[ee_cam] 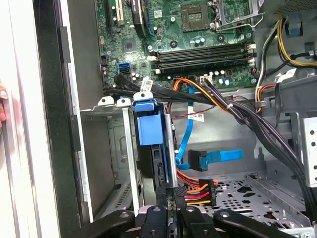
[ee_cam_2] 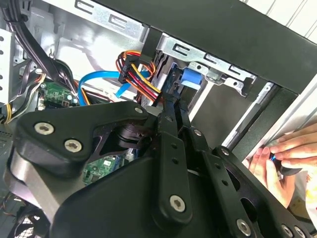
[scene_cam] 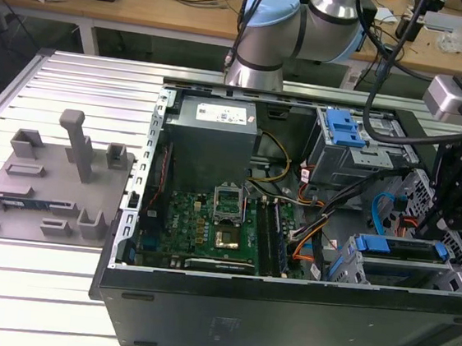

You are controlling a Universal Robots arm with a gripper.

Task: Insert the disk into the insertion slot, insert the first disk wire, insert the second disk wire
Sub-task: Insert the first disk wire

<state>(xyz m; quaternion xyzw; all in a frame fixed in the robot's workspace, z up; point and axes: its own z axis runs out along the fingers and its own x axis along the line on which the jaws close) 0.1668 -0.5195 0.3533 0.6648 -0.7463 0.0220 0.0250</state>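
So, tight spot. The disk (scene_cam: 403, 248) is already sitting in the insertion slot (scene_cam: 343, 269), right in the corner of the case next to the black side wall (scene_cam: 282, 319). In the first wrist view only its blue carrier tab and one thin edge show. The slot's sheet-metal walls hug it on both sides, so there's basically no room there. The only open space is over the perforated metal floor (ee_cam: 242, 198) beside the bay.

Stuff around it:
- a thick bunch of black cables (ee_cam: 247, 124) runs across over the bay, from the motherboard (ee_cam: 198, 29) side
- a blue flat cable (ee_cam: 223, 156) with a black end hangs loose over the open floor, near the disk but not touching it
- the taller cage with the blue latch (scene_cam: 341, 143) stands further back along the same side, next to the power supply (scene_cam: 211, 130)
- a person's hands are outside the case, off its wall, apart from the arm
- a grey fixture plate (scene_cam: 48, 187) lies on the table (scene_cam: 5, 281), well clear of the case

The gripper (ee_cam_2: 173, 101) is down inside the case at the disk's edge. Its fingers (ee_cam_2: 167, 126) are drawn close together, and they look pinched on the black plug (ee_cam: 179, 191) of the orange, red and yellow wire bundle (ee_cam_2: 141, 79). The plug sits just beside the disk's edge. I can't tell if it's seated.
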